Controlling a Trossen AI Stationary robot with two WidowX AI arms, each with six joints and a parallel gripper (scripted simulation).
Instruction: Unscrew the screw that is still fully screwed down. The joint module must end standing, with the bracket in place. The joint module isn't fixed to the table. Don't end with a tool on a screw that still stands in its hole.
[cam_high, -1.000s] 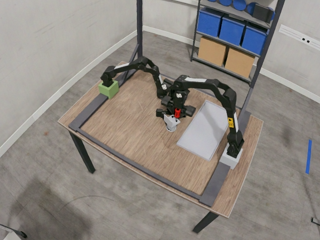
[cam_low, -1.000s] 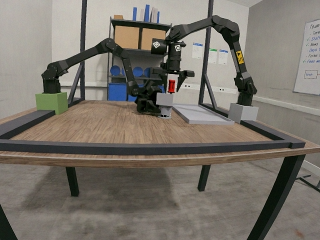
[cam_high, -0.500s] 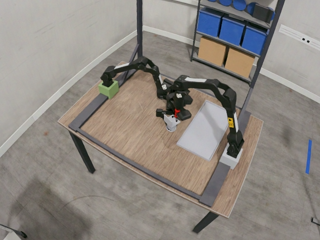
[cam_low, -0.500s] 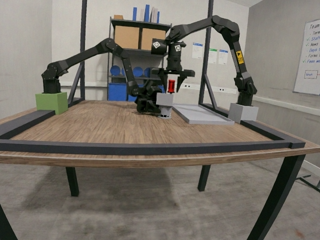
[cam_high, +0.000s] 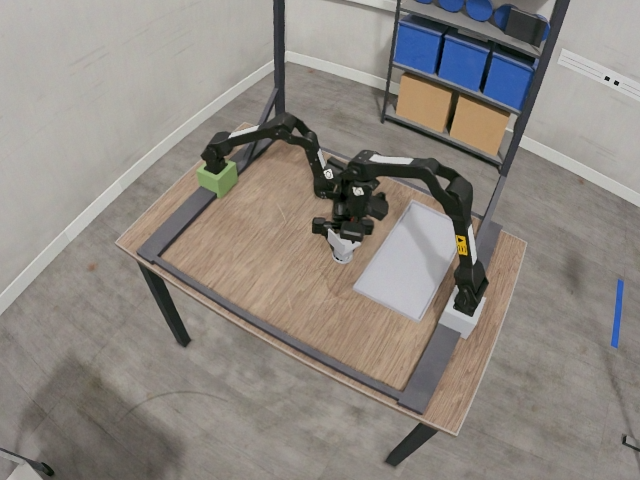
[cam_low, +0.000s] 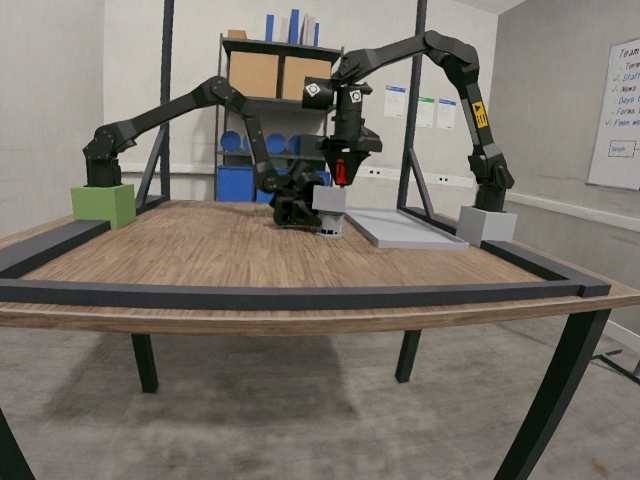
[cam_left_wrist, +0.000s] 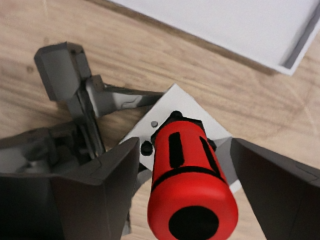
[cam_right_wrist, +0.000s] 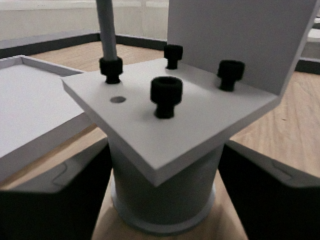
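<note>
The grey joint module (cam_high: 342, 256) (cam_low: 331, 226) (cam_right_wrist: 160, 195) stands upright with the bracket (cam_low: 329, 199) (cam_left_wrist: 186, 102) (cam_right_wrist: 142, 122) on top. Black screws (cam_right_wrist: 166, 95) (cam_right_wrist: 231, 75) (cam_right_wrist: 173, 54) show raised heads with shanks below. The red screwdriver (cam_low: 340, 171) (cam_left_wrist: 167, 200) (cam_right_wrist: 106, 30) stands upright, its shaft on another screw (cam_right_wrist: 111, 69), also with some shank showing beside a small empty hole (cam_right_wrist: 118, 99). My left gripper (cam_low: 341, 179) (cam_left_wrist: 185, 144) is open around the handle, with gaps both sides. My right gripper (cam_right_wrist: 164, 143) is shut on the joint module, below the bracket plate.
A shallow grey tray (cam_high: 395, 258) (cam_low: 413, 238) (cam_right_wrist: 37, 117) lies close beside the module, on the left arm's side. The right arm's wrist (cam_low: 297, 198) is low behind the module, close under the left arm. A dark frame (cam_high: 279, 330) (cam_low: 310, 298) borders the table.
</note>
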